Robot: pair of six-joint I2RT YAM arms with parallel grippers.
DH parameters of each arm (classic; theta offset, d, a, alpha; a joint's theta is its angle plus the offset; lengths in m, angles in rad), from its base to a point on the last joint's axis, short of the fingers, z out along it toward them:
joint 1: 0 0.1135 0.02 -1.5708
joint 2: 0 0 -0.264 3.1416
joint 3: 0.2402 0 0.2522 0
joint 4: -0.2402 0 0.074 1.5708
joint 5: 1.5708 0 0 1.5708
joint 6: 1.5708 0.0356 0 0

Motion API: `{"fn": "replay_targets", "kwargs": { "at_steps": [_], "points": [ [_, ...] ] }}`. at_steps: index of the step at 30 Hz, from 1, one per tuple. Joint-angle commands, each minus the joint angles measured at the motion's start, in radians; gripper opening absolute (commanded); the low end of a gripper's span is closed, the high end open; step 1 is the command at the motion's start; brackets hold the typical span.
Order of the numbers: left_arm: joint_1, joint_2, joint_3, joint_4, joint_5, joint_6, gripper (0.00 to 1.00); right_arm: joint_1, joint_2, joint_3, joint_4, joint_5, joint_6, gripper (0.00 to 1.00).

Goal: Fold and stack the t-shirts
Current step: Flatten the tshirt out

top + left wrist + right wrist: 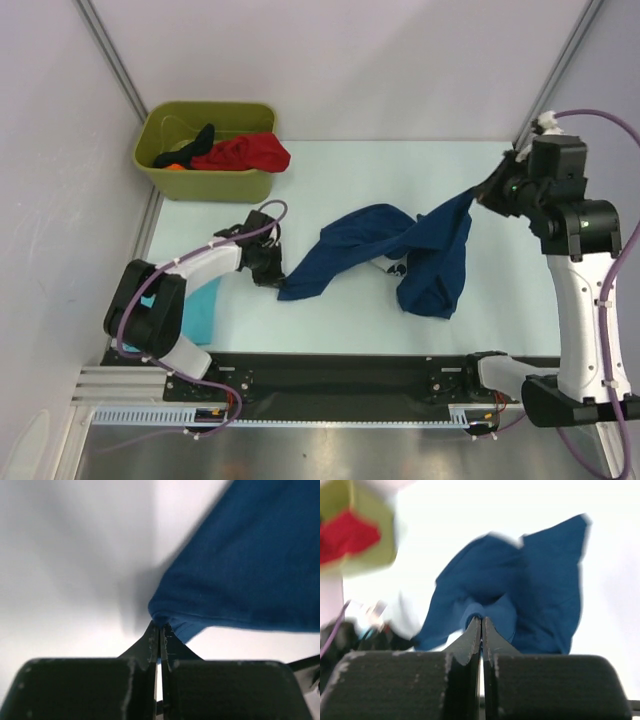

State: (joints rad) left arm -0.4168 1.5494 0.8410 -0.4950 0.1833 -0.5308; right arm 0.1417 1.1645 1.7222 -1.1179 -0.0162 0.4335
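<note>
Shirt in play is the navy tee (420, 250), twisted across the middle of the counter (340, 180). The left hand (272, 272) is pressed together on its near-left corner, and the right hand (487, 195) pinches the far-right end up in the air. I'd pull both apart evenly to work the twist out, then lay it flat. The turquoise tee (205, 312) sits by the left arm. The red tee (250, 152) and black tee (203, 136) are in the green bin (210, 185).
</note>
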Motion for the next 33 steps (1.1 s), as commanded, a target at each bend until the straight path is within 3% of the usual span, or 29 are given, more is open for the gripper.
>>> {"fn": "replay_targets", "kwargs": {
  "at_steps": [1,5,9,12,21,26,33],
  "points": [
    [-0.002,-0.133,0.205,-0.134,-0.18,0.063,0.0,-0.138,0.035,0.001,0.116,0.016,0.022,0.0],
    [-0.002,-0.18,0.453,-0.143,-0.286,0.13,0.0,-0.232,0.124,0.035,0.295,0.093,0.042,0.0],
    [0.003,-0.086,0.821,-0.102,-0.327,0.379,0.0,-0.295,0.254,0.209,0.448,0.104,0.005,0.0],
    [0.003,-0.011,0.999,-0.024,-0.377,0.518,0.0,-0.321,0.332,0.328,0.576,0.05,-0.01,0.0],
    [0.004,0.057,1.294,0.159,-0.406,0.71,0.0,-0.431,0.423,0.615,0.739,-0.042,0.053,0.0],
    [0.004,0.005,1.302,0.164,-0.378,0.718,0.0,-0.45,0.289,0.512,0.794,-0.032,0.019,0.0],
    [0.003,-0.271,0.822,0.421,-0.265,0.727,0.0,-0.452,-0.017,0.131,0.803,0.081,-0.085,0.0]
  ]
}}
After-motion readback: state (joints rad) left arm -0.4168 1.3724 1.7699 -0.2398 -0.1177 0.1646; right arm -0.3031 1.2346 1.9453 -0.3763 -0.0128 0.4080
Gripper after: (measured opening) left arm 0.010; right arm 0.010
